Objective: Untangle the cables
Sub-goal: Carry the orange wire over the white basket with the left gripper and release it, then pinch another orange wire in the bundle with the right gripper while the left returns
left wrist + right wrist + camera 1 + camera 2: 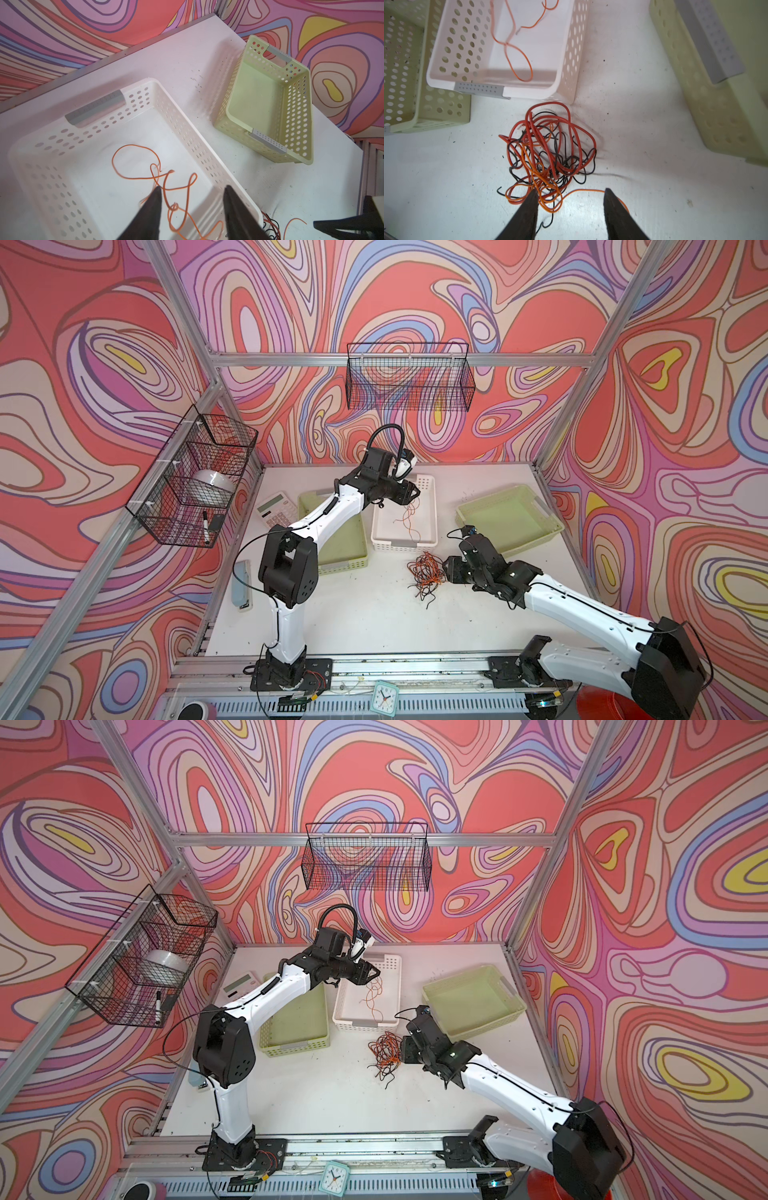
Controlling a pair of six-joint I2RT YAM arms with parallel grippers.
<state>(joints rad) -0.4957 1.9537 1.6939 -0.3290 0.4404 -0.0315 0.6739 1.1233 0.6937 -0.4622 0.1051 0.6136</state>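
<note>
1. Where the front rail runs nearest the camera head, a small mint clock (pixel 384 696) stands between the two arm bases.
2. Farther in, on the white table (pixel 357 614), the cables (pixel 550 149) lie as one tangle of red, orange and black loops. The tangle sits just in front of the white basket (pixel 401 546), and both top views show loose black ends trailing toward the rail.
3. Right beside that tangle, the right gripper (pixel 571 189) hangs low with its jaws apart and nothing clamped between them. In the right wrist view one finger overlaps the tangle's edge and a single orange strand curves under the gap. Whether the finger touches the wires cannot be told.
4. Beyond the tangle, a separate orange cable (pixel 174 206) lies looped inside the white basket.
5. Over that basket's far half, the left gripper (pixel 193 187) is released, with its jaws spread and gripping nothing. The orange cable runs below the gap.
6. A green basket (pixel 340 560) sits beside the white one, partly under the left arm. A second green basket (pixel 299 116) stands off to the right, and a calculator (pixel 276 508) lies at the far left.
7. Farthest back, a black wire basket (pixel 409 377) hangs on the rear rail.
</note>
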